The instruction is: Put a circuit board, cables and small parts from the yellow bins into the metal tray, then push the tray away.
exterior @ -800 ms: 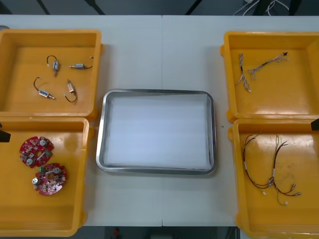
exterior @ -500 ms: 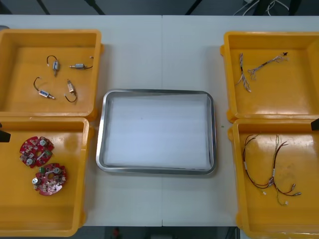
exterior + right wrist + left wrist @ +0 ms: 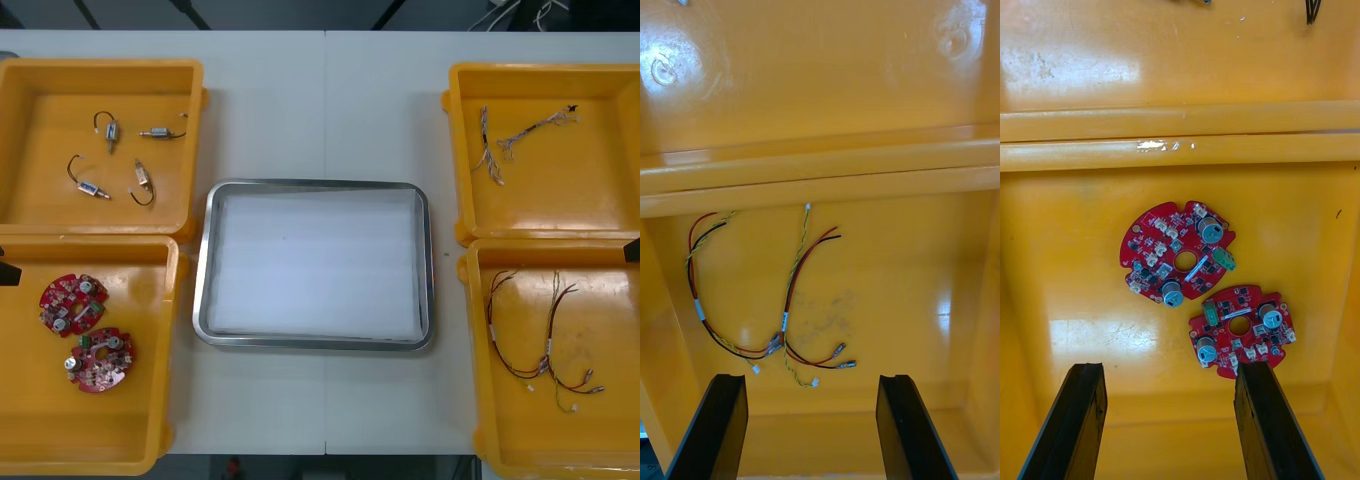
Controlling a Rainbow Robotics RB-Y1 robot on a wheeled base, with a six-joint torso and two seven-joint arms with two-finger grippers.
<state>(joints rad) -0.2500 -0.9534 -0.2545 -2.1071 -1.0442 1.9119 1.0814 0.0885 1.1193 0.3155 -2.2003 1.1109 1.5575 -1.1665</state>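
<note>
Two round red circuit boards (image 3: 72,303) (image 3: 100,359) lie in the near left yellow bin (image 3: 140,440). My left gripper (image 3: 1169,371) hovers open above that bin, and both boards (image 3: 1180,253) (image 3: 1240,330) lie just beyond its fingertips. Red, black and yellow cables (image 3: 540,340) lie in the near right yellow bin (image 3: 610,440). Open and holding nothing, my right gripper (image 3: 812,382) hangs over these cables (image 3: 790,300). The metal tray (image 3: 315,186), white inside, sits between the bins with nothing in it.
The far left yellow bin (image 3: 30,210) holds several small metal parts (image 3: 110,160). Thin twisted cables (image 3: 510,140) lie in the far right yellow bin (image 3: 600,210). Bare table (image 3: 325,100) stretches beyond the tray and in front of it.
</note>
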